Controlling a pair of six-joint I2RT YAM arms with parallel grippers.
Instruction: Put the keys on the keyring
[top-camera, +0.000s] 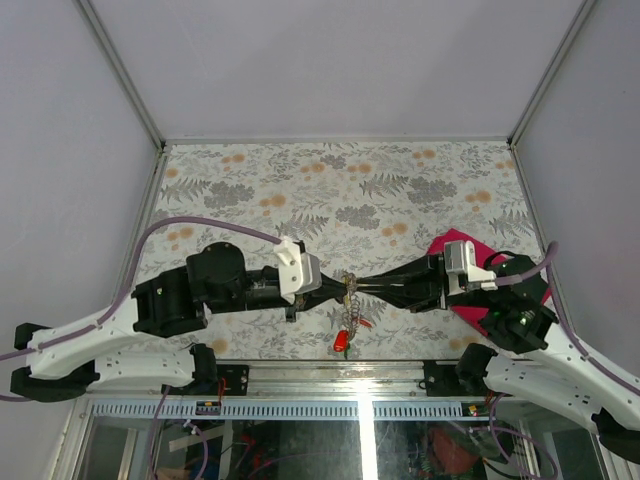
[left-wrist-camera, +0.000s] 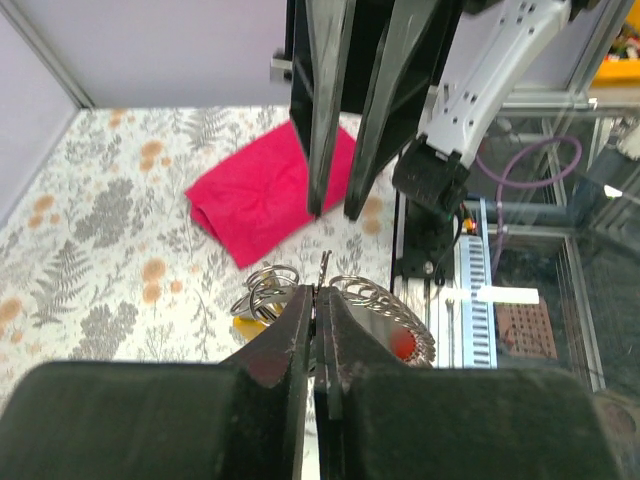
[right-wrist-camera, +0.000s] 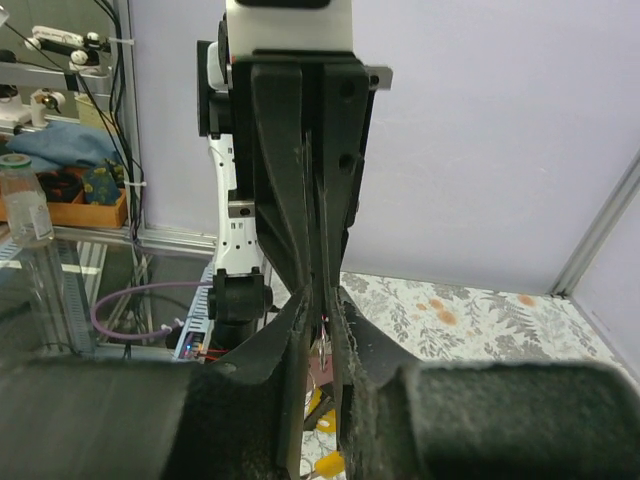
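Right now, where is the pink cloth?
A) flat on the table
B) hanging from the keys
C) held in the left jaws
A: the cloth lies spread on the table, while the keys hang apart from it.

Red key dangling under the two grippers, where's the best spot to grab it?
Probably the red plastic key head, pinched from the near table edge: it hangs lowest and free, while higher up sits the crowded silvery ring bunch.
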